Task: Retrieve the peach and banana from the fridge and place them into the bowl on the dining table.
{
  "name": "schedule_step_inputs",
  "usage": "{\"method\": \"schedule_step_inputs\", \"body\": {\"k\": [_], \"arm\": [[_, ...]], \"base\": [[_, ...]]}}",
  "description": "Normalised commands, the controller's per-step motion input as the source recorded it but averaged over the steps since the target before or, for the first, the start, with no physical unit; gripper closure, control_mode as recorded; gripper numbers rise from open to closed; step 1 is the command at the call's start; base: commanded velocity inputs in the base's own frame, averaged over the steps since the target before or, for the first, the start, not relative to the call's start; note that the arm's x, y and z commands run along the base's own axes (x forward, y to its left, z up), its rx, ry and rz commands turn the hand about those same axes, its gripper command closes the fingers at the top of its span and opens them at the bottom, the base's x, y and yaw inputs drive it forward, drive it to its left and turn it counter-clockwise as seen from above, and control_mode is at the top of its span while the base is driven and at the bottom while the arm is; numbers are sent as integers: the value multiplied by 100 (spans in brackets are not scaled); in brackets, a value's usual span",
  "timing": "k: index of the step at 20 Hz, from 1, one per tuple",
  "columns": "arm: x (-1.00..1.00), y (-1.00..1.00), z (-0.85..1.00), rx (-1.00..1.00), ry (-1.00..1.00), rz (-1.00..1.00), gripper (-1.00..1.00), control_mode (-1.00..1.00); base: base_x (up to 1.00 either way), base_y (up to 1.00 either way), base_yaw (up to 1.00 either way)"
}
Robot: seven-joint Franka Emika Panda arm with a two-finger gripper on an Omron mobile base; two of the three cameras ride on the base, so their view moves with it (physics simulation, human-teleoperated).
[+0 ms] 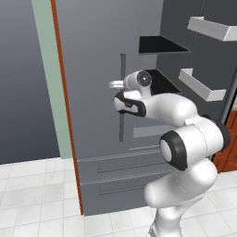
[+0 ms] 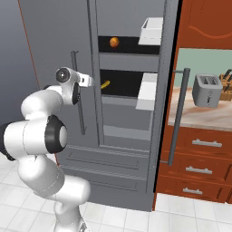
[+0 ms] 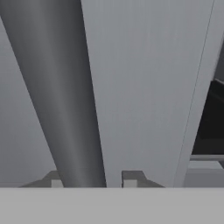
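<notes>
Matte-grey fridge (image 2: 122, 158) with right door open, end effector (image 3: 92, 180) open around left door's bar handle (image 3: 61, 96)

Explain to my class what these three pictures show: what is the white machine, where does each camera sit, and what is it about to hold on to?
The white machine is a robot arm with a two-finger gripper, standing before a grey fridge in a rendered kitchen. Two pictures come from cameras behind the arm, one to its left and one to its right. The third looks out from the hand itself. In the hand view the fingers sit on either side of the left door's long bar handle, apparently closing on it. The right door stands open. Inside, the peach lies on an upper shelf and the banana on the shelf below. A toaster stands on the counter to the right.
</notes>
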Motion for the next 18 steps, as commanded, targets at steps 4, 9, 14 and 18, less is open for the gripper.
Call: {"method": "schedule_step_inputs", "body": {"k": [4,9,14,18], "arm": [[54,34,0,0,8,-5,100,-100],[31,62,0,-4,23,-2,100,-100],[10,76,0,-6,20,-1,100,-100],[41,59,-4,-4,11,0,100,-100]], "base": [[0,0,0],[0,0,0],[0,0,0],[0,0,0]]}}
